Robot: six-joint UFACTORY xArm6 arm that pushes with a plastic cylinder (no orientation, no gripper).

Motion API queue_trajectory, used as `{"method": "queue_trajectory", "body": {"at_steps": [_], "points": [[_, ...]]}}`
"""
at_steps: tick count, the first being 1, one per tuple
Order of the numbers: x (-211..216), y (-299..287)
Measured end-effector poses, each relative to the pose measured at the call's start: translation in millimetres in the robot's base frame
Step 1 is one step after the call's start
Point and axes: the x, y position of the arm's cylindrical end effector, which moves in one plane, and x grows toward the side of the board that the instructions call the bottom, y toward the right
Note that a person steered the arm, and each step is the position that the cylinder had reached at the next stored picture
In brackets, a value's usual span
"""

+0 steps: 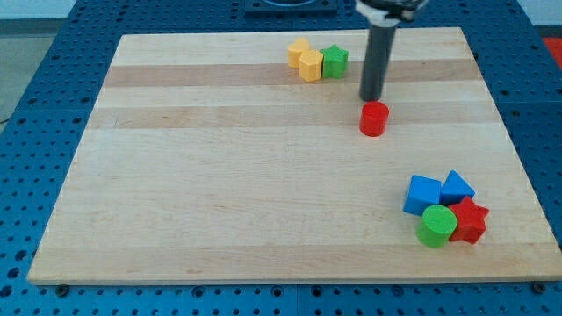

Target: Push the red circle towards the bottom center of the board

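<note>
The red circle (373, 118), a short red cylinder, stands on the wooden board (219, 175) right of centre in the upper half. My tip (371, 98) is the lower end of the dark rod; it sits just above the red circle in the view, touching or nearly touching its top edge.
Two yellow blocks (306, 60) and a green block (335, 61) cluster near the view's top, left of the rod. At the lower right sit a blue cube (422, 194), a blue triangle-like block (457, 187), a green cylinder (436, 226) and a red star-like block (470, 220).
</note>
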Motion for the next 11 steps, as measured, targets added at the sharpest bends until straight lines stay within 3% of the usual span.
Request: {"method": "queue_trajectory", "body": {"at_steps": [1, 3, 4, 5, 6, 7, 8, 9, 10, 11], "points": [[17.4, 20.9], [55.5, -69.8], [49.8, -80.1], [40.0, -54.5], [67.5, -44.6], [118.9, -70.6], [122.4, -82.9], [92.1, -82.6], [103.9, -113.5], [160.7, -123.2]]}}
